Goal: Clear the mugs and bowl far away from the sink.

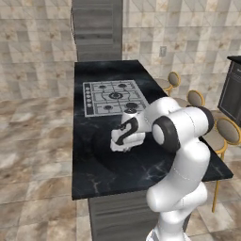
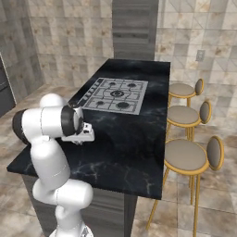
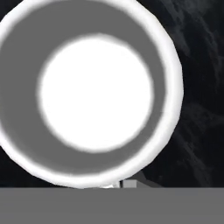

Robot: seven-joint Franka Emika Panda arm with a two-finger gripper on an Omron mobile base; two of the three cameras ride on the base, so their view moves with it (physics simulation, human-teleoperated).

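The white bowl (image 3: 89,92) fills most of the hand view, seen straight down its mouth: bright floor, grey inner wall, white rim, with black marble counter (image 3: 197,87) showing at three o'clock. The rim reaches the bottom edge of that view, right where the fingertips sit, so the gripper (image 1: 123,141) reads as pinched narrow on the bowl's rim at six o'clock, though the tips themselves are barely visible. In the left base view the hand hangs low over the dark island top (image 1: 103,164), with the gas hob (image 1: 110,97) at twelve o'clock from it and close by. No sink or green mug is in sight here, so the bowl looks already carried clear of the basin. My reading is that this is the set-down stage: the next move calls for lowering until the bowl rests flat on the counter, then spreading the fingers and lifting straight up so the rim is not dragged or tipped.
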